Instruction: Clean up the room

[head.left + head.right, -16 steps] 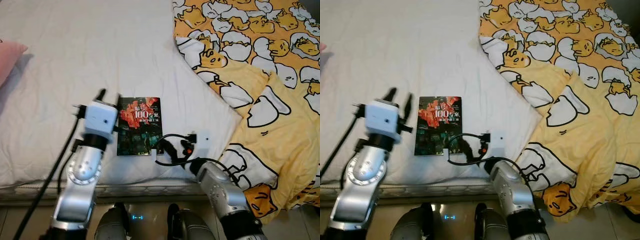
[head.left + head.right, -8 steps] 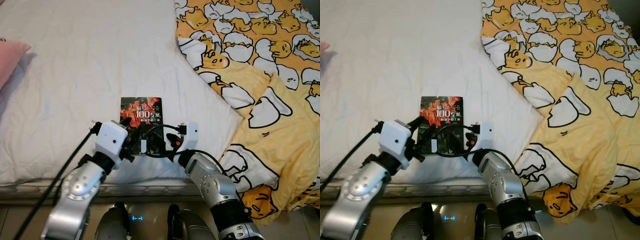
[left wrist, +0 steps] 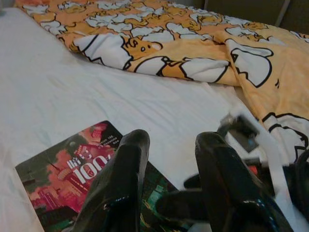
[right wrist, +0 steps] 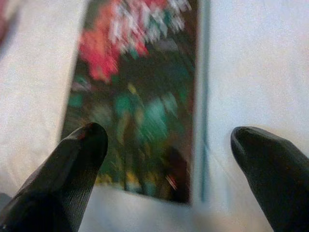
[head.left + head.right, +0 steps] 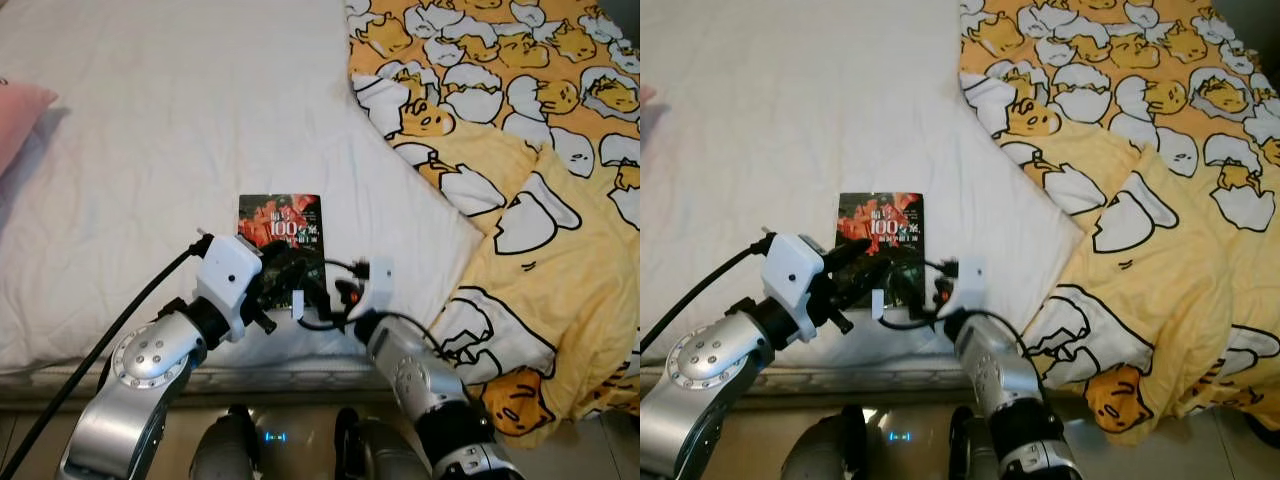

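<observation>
A dark-covered book [image 5: 284, 222] with red art and a white "100" lies flat on the white bed sheet [image 5: 180, 100], near the bed's front edge. My left gripper [image 5: 278, 268] reaches in from the left and hovers open over the book's near half; in the left wrist view its fingers [image 3: 123, 188] stand apart above the cover [image 3: 63, 179] with nothing between them. My right gripper [image 5: 312, 298] comes in from the right, open at the book's near edge. Seen from the right wrist, its fingertips [image 4: 79, 150] are spread wide on either side of the book's right edge.
A yellow duvet [image 5: 520, 150] printed with egg characters is heaped over the bed's right side and hangs past the front edge. A pink pillow [image 5: 15, 115] pokes in at the left. The mattress front edge [image 5: 300, 375] runs just below the grippers, with floor beneath.
My left gripper swung down from upright beside the book to over its near half. My right gripper moved left from the sheet beside the book to its near edge.
</observation>
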### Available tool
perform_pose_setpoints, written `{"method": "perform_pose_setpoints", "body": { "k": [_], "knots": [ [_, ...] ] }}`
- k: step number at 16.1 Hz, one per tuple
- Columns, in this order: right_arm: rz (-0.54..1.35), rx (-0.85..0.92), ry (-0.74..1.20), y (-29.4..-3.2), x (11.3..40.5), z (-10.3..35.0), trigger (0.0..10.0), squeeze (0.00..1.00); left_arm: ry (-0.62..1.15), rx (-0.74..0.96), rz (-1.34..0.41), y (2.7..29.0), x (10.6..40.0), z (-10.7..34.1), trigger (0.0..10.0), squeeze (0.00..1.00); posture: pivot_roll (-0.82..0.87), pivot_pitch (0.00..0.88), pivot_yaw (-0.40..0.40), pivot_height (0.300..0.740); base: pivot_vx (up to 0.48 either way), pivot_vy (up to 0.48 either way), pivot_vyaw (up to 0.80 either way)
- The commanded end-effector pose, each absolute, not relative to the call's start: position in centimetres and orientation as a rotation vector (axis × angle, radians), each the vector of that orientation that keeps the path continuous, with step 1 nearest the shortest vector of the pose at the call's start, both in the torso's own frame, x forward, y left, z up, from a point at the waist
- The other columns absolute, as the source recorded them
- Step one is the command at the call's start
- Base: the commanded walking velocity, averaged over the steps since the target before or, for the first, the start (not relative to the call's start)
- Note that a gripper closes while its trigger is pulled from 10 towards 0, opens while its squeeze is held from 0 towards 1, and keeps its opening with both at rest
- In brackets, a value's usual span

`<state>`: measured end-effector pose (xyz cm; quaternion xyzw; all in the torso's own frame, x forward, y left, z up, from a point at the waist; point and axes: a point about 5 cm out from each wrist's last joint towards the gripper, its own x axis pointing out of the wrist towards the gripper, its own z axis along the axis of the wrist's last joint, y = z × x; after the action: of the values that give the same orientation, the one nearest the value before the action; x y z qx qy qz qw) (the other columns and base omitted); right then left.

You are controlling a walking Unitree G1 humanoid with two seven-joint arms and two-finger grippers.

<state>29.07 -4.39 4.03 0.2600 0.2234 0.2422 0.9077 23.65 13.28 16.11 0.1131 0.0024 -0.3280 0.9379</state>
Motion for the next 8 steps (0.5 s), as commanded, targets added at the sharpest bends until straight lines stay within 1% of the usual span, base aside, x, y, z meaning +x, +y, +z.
{"method": "perform_pose_setpoints", "body": {
  "k": [1,6,8],
  "knots": [
    [0.53,0.61,0.467,-1.9,28.8,4.4,10.0,0.0,0.008,0.225,-0.706,12.8,23.4,16.4,10.0,0.0,0.1,0.259,-0.104,0.74,0.0,0.0,0.0],
    [0.555,0.612,0.452,-0.7,28.7,4.4,10.0,0.0,0.02,0.216,-0.703,12.9,23.2,16.6,10.0,0.0,0.11,0.268,-0.107,0.74,0.0,0.0,0.0],
    [0.577,0.604,0.417,-0.5,28.8,5.0,10.0,0.0,0.024,0.208,-0.706,12.7,23.1,16.6,10.0,0.0,0.12,0.268,-0.11,0.74,0.0,0.0,0.0]
  ]
}}
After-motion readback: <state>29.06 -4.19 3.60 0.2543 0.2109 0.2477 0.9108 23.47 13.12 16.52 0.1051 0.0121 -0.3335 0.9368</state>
